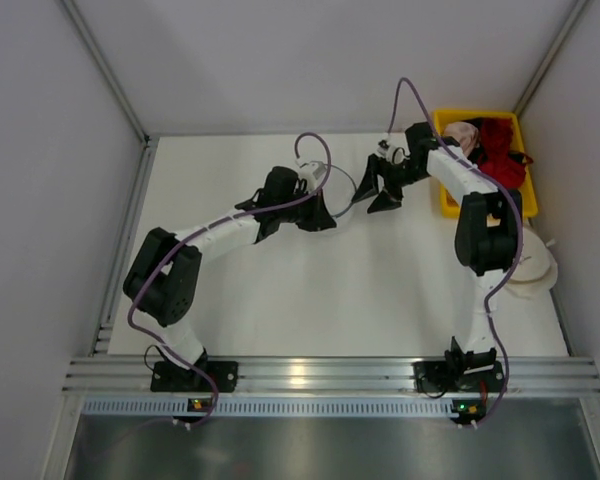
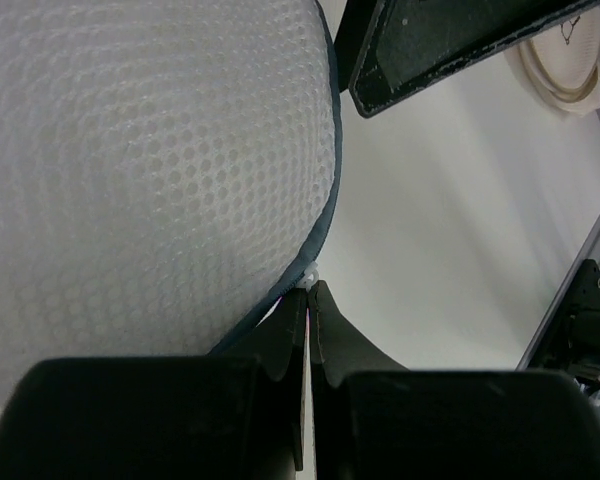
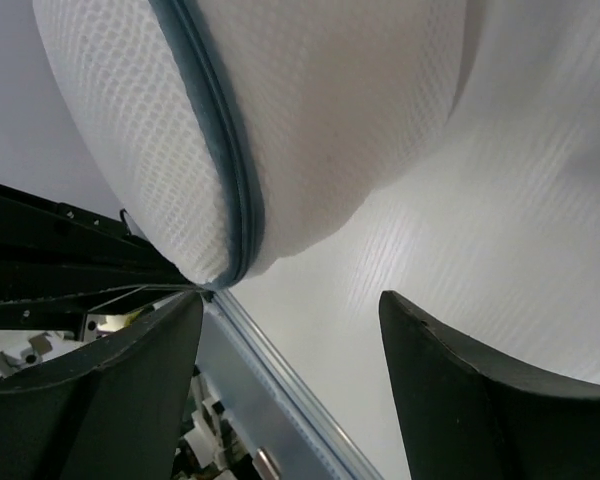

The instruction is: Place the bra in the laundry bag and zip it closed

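Mid-counter (image 2: 450,230): left claw (image 2: 308,290) pinched tight on the dark rim of the bulging laundry bag (image 2: 150,170), likely at the zip tab, right claw (image 3: 285,310) gaping just beside, seemingly to brace; bra not discernible, presumably inside.

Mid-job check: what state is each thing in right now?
left gripper: shut, pinching a small white tab at the bag's rim.
right gripper: open, holding nothing.
laundry bag: puffed full; zip seam looks closed where visible.
bra: not clearly visible; possibly the white mass inside the bag.
yellow bin: holds pink garment and red garment.
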Controlling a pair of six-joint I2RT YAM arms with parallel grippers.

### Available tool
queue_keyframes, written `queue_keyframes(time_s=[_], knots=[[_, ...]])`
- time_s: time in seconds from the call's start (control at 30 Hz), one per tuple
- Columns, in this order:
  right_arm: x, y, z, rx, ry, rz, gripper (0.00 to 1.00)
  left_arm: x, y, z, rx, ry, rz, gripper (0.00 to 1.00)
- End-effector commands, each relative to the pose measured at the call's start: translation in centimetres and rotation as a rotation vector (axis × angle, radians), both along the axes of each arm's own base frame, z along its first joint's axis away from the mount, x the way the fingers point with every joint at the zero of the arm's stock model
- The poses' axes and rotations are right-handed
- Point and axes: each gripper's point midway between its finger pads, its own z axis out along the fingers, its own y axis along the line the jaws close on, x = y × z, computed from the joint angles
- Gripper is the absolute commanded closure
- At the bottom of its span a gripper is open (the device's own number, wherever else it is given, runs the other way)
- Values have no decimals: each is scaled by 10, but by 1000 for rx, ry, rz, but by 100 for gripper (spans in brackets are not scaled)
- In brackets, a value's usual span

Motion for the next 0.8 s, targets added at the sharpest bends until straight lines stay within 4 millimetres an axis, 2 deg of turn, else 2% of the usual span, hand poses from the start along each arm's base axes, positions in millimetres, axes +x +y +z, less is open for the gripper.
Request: queue_keyframes(time_s=[0.0, 0.13, 0.43, 0.53, 0.57, 0.63, 0.67, 0.77], knots=[[4, -8, 42, 89, -35, -58, 28, 12, -24, 26, -79, -56, -3, 100], [-5, 5, 47, 188, 30, -48, 32, 15, -35, 28, -94, -52, -2, 100], [-18, 45, 32, 231, 89, 31, 45, 15, -40, 25, -95, -44, 0, 100], [-15, 49, 26, 215, 84, 33, 65, 13, -37, 27, -86, -61, -4, 100], [-13, 48, 24, 210, 81, 30, 79, 12, -35, 28, -80, -66, 2, 100], [-8, 47, 25, 202, 68, 23, 89, 7, -28, 21, -50, -50, 6, 100], [-6, 45, 25, 199, 62, 19, 100, 6, -24, 20, -41, -47, 10, 100], [0, 39, 25, 188, 42, 10, 100, -3, -5, 16, -11, -28, 38, 100]])
